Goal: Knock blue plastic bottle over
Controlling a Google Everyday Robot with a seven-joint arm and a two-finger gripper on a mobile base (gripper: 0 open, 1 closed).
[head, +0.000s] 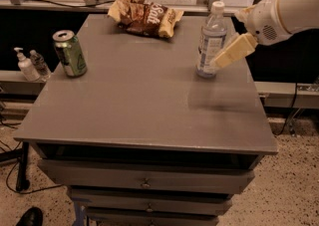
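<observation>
The blue plastic bottle (211, 41) stands upright at the right rear of the grey table (129, 105). It is clear and bluish with a white cap and a pale label. My gripper (227, 56) comes in from the right on a white arm. Its cream-coloured fingers point down and left, and their tip is at the bottle's lower right side, touching it or nearly so.
A green can (70, 54) stands at the table's left side. A brown snack bag (144, 16) lies at the rear middle. A small white pump bottle (24, 65) and a tiny clear bottle (39, 63) stand on a shelf to the left, off the table. Drawers sit below the tabletop.
</observation>
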